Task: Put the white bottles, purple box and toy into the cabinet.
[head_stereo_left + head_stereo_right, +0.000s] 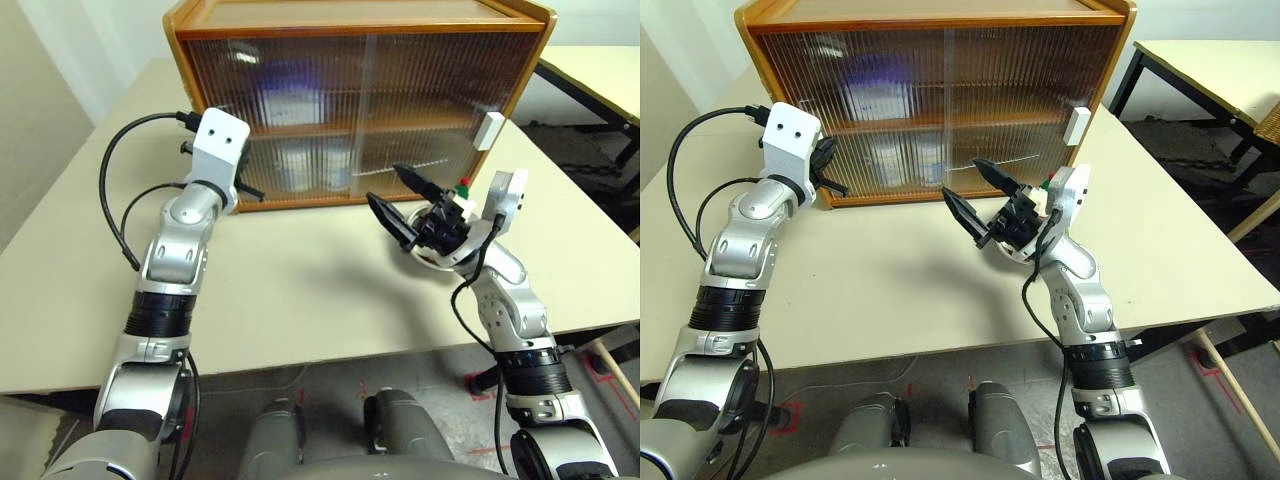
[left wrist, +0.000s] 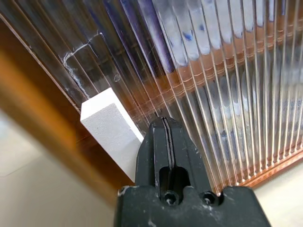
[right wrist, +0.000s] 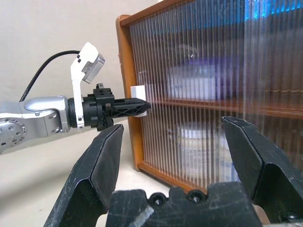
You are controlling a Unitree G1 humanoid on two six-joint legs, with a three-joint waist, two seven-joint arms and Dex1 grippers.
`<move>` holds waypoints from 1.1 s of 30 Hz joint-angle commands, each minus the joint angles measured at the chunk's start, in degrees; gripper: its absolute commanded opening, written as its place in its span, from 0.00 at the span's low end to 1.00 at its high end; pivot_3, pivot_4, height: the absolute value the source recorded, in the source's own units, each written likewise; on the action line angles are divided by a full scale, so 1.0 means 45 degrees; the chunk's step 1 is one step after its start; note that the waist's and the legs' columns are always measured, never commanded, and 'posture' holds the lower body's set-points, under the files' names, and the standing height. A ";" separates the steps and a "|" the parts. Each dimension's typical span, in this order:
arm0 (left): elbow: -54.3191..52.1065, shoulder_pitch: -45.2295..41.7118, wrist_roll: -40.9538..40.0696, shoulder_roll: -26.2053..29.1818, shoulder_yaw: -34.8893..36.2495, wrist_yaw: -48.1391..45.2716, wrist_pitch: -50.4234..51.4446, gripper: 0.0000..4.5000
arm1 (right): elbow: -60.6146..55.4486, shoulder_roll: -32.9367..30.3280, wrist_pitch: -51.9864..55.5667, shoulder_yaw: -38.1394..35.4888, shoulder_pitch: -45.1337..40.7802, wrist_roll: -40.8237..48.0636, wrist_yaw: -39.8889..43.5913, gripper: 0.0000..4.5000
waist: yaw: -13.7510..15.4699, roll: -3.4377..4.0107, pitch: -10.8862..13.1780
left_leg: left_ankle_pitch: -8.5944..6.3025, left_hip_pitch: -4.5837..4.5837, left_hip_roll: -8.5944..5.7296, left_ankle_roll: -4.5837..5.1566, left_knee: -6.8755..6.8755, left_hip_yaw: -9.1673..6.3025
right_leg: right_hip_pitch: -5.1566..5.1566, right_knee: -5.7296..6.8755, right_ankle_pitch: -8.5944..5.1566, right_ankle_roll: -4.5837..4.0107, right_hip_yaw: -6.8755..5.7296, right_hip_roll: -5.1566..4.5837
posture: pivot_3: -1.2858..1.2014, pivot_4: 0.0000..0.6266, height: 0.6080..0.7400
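Black-fingered, clenched left tool (image 3: pixel 142 107) presses our brown wooden cabinet's (image 1: pixel 350 30) white rectangular handle (image 2: pixel 111 127), likely sliding its ribbed door, while right tool (image 1: pixel 397 195) waits released.

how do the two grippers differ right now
The left gripper is shut, its tip at the white handle on the cabinet's left edge. The right gripper is wide open, empty, off the ribbed doors. Both have black fingers and face the cabinet.

A big pale bench (image 1: pixel 300 300) stood on a grey floor (image 1: pixel 1200 400) with red marks. Another pale table (image 1: pixel 1215 70) with black legs stood past its right edge. The wall (image 3: pixel 57 38) was plain.
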 commanded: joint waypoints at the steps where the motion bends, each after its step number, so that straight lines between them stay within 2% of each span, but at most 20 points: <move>1: -0.0617 0.0410 0.0103 0.0238 0.0326 0.0146 0.0375 0.01 | 0.0187 -0.0058 0.0073 0.0034 -0.0043 0.0019 0.0132 1.00 | 0.0028 0.0001 0.0000 | 0.0000 -0.0002 0.0002 0.0000 0.0000 0.0000 | -0.0001 -0.0001 -0.0001 -0.0001 0.0000 0.0000 | 0.52 0.00 1.00; 8: -0.1395 0.0933 -0.0449 0.0144 0.0497 -0.0330 0.0622 0.01 | 0.0336 -0.0276 0.0178 -0.0162 -0.0137 0.0005 0.0164 1.00 | 0.0095 0.0002 0.0001 | -0.0002 -0.0003 0.0006 -0.0003 -0.0002 0.0006 | -0.0008 0.0001 -0.0004 -0.0005 0.0003 -0.0001 | 0.53 0.00 1.00; 13: -0.1455 0.1197 -0.2259 -0.0633 0.0666 -0.1630 0.0418 0.39 | 0.0656 -0.0750 0.0242 -0.0582 -0.0146 0.0104 0.0187 1.00 | 0.0338 0.0007 0.0004 | -0.0002 -0.0005 0.0005 -0.0003 -0.0002 0.0014 | -0.0010 -0.0001 -0.0006 -0.0011 0.0000 -0.0011 | 0.53 0.00 1.00; 17: -0.1671 0.1440 -0.4371 -0.1609 0.1572 -0.2472 0.0496 0.72 | 0.0690 -0.0899 0.0289 -0.0939 0.0085 0.0201 0.0069 1.00 | 0.0453 0.0007 0.0004 | -0.0002 -0.0022 0.0003 -0.0003 -0.0001 0.0020 | -0.0008 -0.0015 -0.0013 -0.0005 -0.0002 -0.0017 | 0.53 0.00 1.00; 20: -0.1894 0.2028 -0.5422 -0.1022 0.1657 -0.4264 0.0103 0.99 | 0.0667 -0.1142 0.0378 -0.1477 0.0156 0.0334 -0.0236 1.00 | 0.0418 0.0008 0.0004 | -0.0001 -0.0022 0.0001 -0.0002 -0.0001 0.0026 | -0.0008 -0.0016 -0.0026 0.0000 0.0004 -0.0013 | 0.53 0.00 1.00; 22: -0.2099 0.2562 -0.6205 -0.0396 0.1838 -0.5559 0.0123 0.99 | 0.0701 -0.1517 0.0422 -0.1986 0.0103 0.0492 -0.0310 1.00 | 0.0328 0.0013 0.0004 | -0.0001 -0.0021 0.0002 -0.0002 -0.0002 0.0032 | -0.0011 -0.0015 -0.0040 -0.0006 0.0006 -0.0006 | 0.53 0.00 1.00; 28: -0.2135 0.3741 -0.7758 0.0983 0.2794 -0.7704 -0.0276 0.99 | 0.1718 -0.3355 0.0218 -0.3657 -0.0244 0.0582 -0.0146 1.00 | 0.0330 0.0020 0.0010 | -0.0002 -0.0023 0.0000 -0.0003 -0.0002 0.0040 | -0.0010 -0.0020 -0.0081 -0.0013 0.0011 -0.0014 | 0.53 0.01 1.00; 29: -0.2172 0.4037 -0.7841 0.1334 0.2788 -0.8304 -0.0453 1.00 | 0.2140 -0.3705 0.0219 -0.4009 -0.0416 0.0543 -0.0287 0.96 | 0.0334 0.0019 0.0010 | -0.0002 -0.0022 0.0000 -0.0003 -0.0002 0.0043 | -0.0009 -0.0020 -0.0096 -0.0036 0.0014 -0.0017 | 0.53 0.01 1.00; 30: -0.2242 0.4267 -0.7959 0.1612 0.2742 -0.8830 -0.0561 1.00 | 0.2524 -0.3987 0.0246 -0.4297 -0.0596 0.0491 -0.0470 0.91 | 0.0334 0.0023 0.0011 | -0.0002 -0.0022 0.0000 -0.0003 -0.0001 0.0043 | -0.0008 -0.0021 -0.0182 -0.0179 0.0014 -0.0017 | 0.53 0.01 1.00; 31: -0.2372 0.4450 -0.8267 0.1726 0.2814 -0.9135 -0.0547 1.00 | 0.2977 -0.4276 0.0381 -0.4608 -0.0833 0.0420 -0.0834 0.87 | 0.0335 0.0031 0.0017 | -0.0002 -0.0018 -0.0003 -0.0003 -0.0001 0.0050 | -0.0006 -0.0018 -0.0189 -0.0191 0.0023 -0.0021 | 0.53 0.01 1.00; 33: -0.2536 0.4578 -0.8646 0.1764 0.2878 -0.9381 -0.0596 1.00 | 0.3565 -0.4550 0.0481 -0.4900 -0.1175 0.0280 -0.1375 0.70 | 0.0346 0.0029 0.0018 | -0.0001 -0.0015 -0.0007 -0.0003 -0.0001 0.0062 | -0.0004 -0.0016 -0.0188 -0.0190 0.0026 -0.0035 | 0.53 0.01 1.00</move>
